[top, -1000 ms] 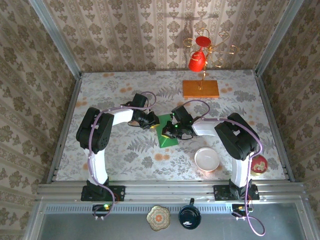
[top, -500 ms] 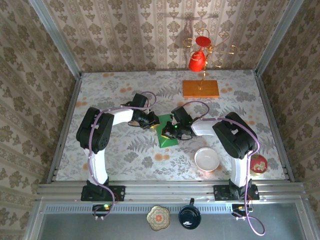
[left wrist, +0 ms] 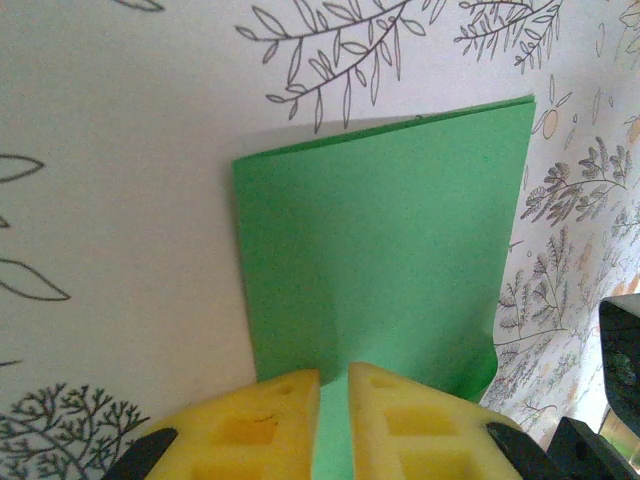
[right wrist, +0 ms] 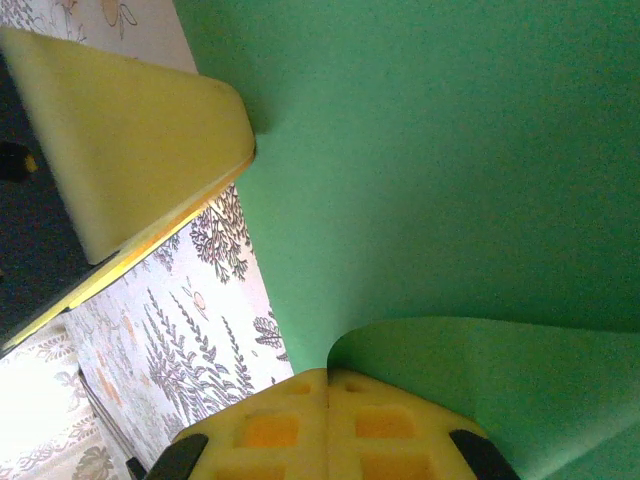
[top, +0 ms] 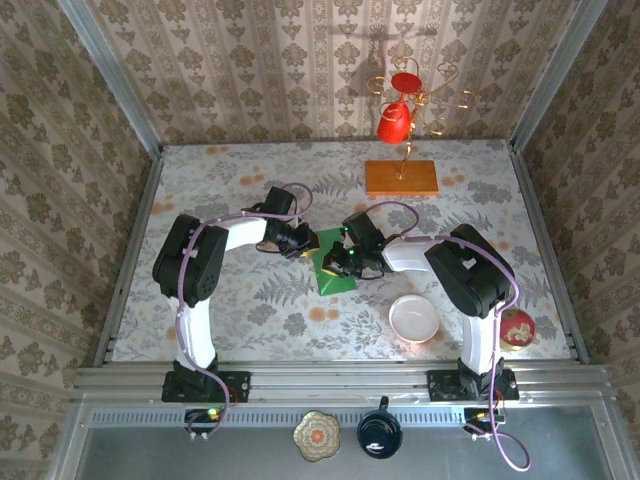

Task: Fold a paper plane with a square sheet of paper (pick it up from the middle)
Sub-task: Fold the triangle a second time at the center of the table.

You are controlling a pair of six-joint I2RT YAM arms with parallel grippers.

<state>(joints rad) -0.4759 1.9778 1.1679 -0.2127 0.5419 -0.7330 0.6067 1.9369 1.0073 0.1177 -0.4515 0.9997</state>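
Observation:
The square sheet of paper (top: 333, 274) is bright green and partly folded, lying mid-table between both grippers. In the left wrist view the sheet (left wrist: 390, 240) lies flat with a faint crease running into my left gripper (left wrist: 334, 378), whose yellow pads are nearly together with green paper in the narrow slit. My left gripper (top: 308, 247) sits at the sheet's upper left edge. My right gripper (right wrist: 328, 376) is shut, pinching a curled-up flap of the sheet (right wrist: 450, 150). Seen from above, my right gripper (top: 344, 262) is over the sheet's right side. The paper plane is out of view.
An orange wooden slab (top: 401, 178) at the back carries a gold mug tree with a red cup (top: 393, 122). A white bowl (top: 413, 318) stands near right of the paper, with a red dish (top: 517, 328) by the right arm's base. The left gripper's finger (right wrist: 130, 140) is close to the right wrist.
The right arm's upper link has edged slightly to the left. Both grippers and the green sheet stay where they were.

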